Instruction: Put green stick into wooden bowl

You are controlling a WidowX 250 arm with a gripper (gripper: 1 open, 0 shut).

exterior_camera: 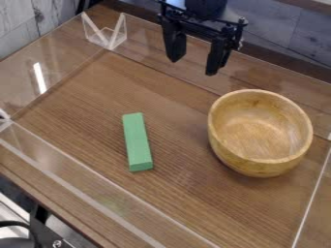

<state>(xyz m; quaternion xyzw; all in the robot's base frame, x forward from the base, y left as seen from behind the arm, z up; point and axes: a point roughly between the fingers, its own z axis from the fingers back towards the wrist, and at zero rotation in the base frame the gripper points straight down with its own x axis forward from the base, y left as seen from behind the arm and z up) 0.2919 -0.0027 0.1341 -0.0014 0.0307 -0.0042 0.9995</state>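
Note:
The green stick (135,141) lies flat on the wooden table, left of centre, its long side running toward me. To its right stands the wooden bowl (260,133), round, light tan and with nothing inside. My gripper (195,53) hangs above the back of the table, pointing down, its two black fingers spread wide with nothing between them. It is well above and behind both the stick and the bowl, touching neither.
Clear acrylic walls (52,73) run around the table's edges. A small clear bracket (104,31) stands at the back left. A stone-pattern wall (291,29) rises behind the arm.

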